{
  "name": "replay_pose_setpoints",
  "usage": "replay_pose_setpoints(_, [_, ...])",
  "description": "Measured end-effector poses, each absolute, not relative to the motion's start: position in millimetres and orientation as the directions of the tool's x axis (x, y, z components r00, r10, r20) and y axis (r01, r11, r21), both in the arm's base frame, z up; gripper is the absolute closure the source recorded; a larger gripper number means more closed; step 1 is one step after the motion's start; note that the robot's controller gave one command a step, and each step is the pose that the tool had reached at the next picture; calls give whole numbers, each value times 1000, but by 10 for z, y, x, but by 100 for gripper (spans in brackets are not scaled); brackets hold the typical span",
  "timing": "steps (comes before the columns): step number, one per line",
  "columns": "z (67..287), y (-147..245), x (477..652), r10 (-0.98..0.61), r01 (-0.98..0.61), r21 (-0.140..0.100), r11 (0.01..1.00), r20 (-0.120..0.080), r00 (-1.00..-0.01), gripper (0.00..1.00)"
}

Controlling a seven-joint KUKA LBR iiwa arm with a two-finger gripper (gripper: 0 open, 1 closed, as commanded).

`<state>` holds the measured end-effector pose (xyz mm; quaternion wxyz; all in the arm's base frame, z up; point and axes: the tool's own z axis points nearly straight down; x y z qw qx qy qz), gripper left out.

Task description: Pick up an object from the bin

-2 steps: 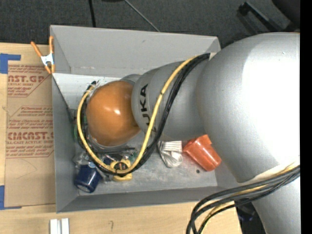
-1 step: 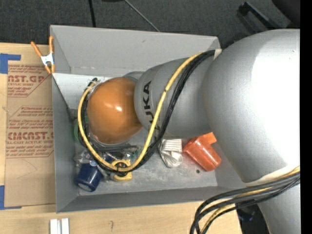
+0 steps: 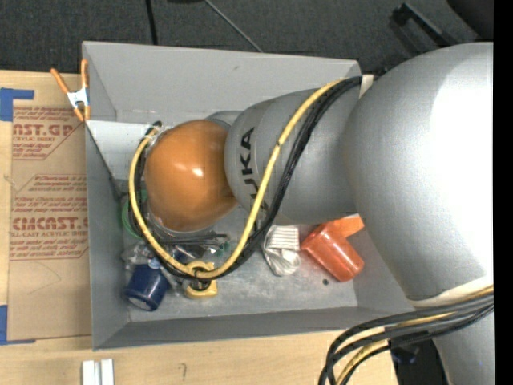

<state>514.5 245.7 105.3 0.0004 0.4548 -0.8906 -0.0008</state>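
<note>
Smooth silver arm (image 3: 417,159), glossy orange dome (image 3: 188,175) near blue cylinder (image 3: 146,287) — claw (image 3: 178,245) state unclear.

1. A grey metal bin (image 3: 104,295) with sloping walls carries a scatter of small loose things on its floor.
2. A dark blue cylinder (image 3: 146,287) lies tilted in the view's lower left corner, with a small yellow piece (image 3: 200,289) just beside it on the right.
3. A white ribbed object (image 3: 282,249) rests mid-floor, just beside an orange cup (image 3: 335,253) tipped on its side.
4. A green item (image 3: 127,219), partly hidden, sits near the left wall.
</note>
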Motion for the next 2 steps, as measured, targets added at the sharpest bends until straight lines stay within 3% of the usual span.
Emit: replay_pose_setpoints(2, [1347,2462,5146,-810,-810,0,587,-2,-587,100])
